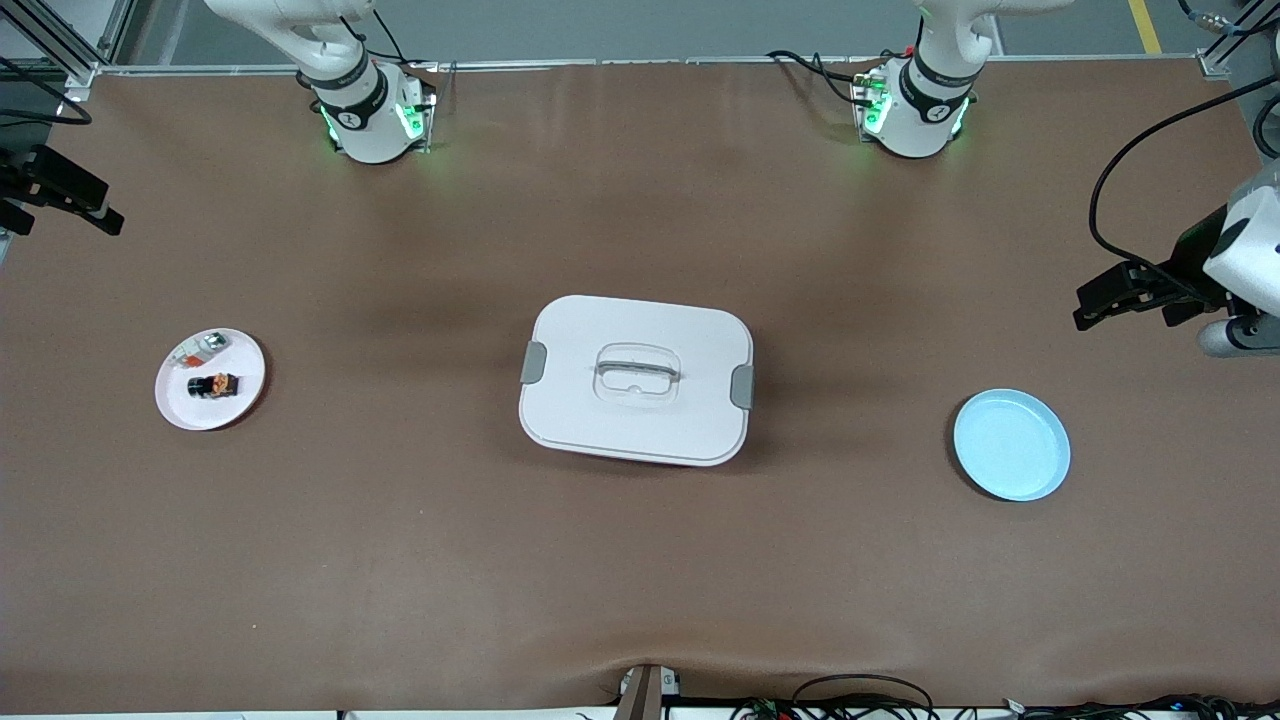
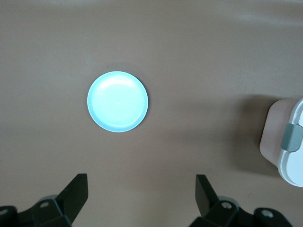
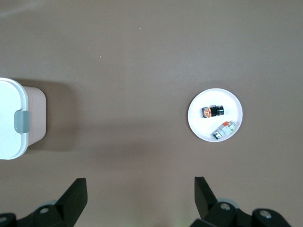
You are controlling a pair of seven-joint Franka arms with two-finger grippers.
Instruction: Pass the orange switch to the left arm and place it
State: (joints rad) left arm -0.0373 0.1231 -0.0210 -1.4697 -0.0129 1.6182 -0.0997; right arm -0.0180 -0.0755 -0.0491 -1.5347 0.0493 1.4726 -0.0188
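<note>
1. Since nothing has been picked up yet, the first job is to grab the orange switch [image 1: 213,385]. It lies on the white plate [image 1: 245,383], well away from the box [image 1: 636,380], toward the right arm's end of the bench [image 1: 640,590].
2. Right next to it on that plate is a small silver-grey piece [image 1: 205,346], farther from the front camera. Do not grab that one.
3. Up at the right arm's end of the bench, well away from the box, hangs the right end effector [image 3: 139,203]. Its fingers are wide apart and hold nothing. It looks best placed to take the switch.
4. Bring it straight down over the switch, with one finger on each long side. The switch is tiny, so line up slowly and close gently.
5. Try not to bump the plate or push the silver-grey piece.
6. At the left arm's end of the bench, also well away from the box, waits the left end effector [image 2: 142,203]. Its fingers are wide apart and empty too.
7. Between the box and that end lies the blue plate [image 1: 1011,444], with nothing on it. It looks like the place where the switch should end up.
8. In the middle of the bench sits the box, right between the two plates. Lift the switch high or go around, and never touch the box.
9. When passing the switch between the arms, one end effector should let go only after the other holds tight.
</note>
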